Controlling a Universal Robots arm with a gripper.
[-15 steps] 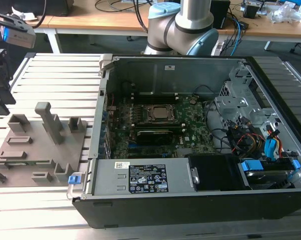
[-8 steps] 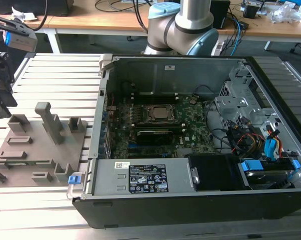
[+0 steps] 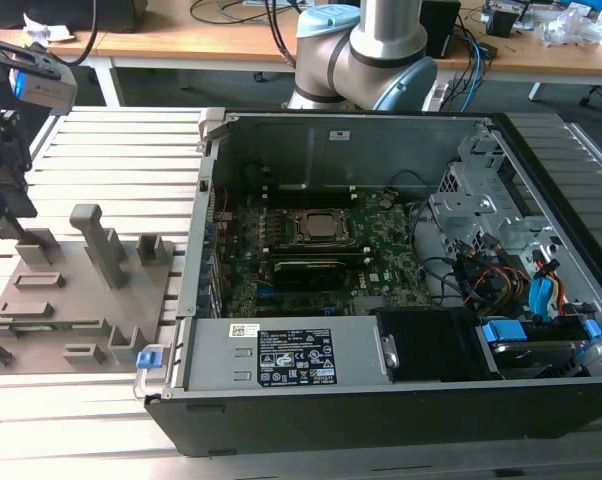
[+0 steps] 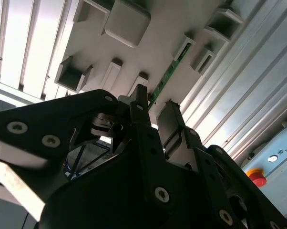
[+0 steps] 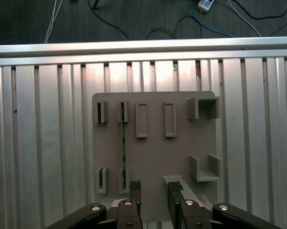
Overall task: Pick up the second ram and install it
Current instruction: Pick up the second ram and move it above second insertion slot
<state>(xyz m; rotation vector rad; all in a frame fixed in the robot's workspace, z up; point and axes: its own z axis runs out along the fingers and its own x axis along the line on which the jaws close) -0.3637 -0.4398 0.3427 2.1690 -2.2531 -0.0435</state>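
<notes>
The long, narrow green circuit-board ram stick (image 5: 123,143) stands on edge in paired slots of the flat grey plastic holder plate (image 5: 155,157), which leaves its faces free for gripping. The black two-fingered tool (image 5: 154,191) hovers just beside it, released and empty. In the exterior view the plate lies at nine o'clock from the open black computer case (image 3: 381,420).

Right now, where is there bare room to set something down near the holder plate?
Free: the middle of the grey plate, between the ram stick and the brackets, near the open gripper; also table slats flanking the plate. Crowded: the plate's row of holders.
</notes>
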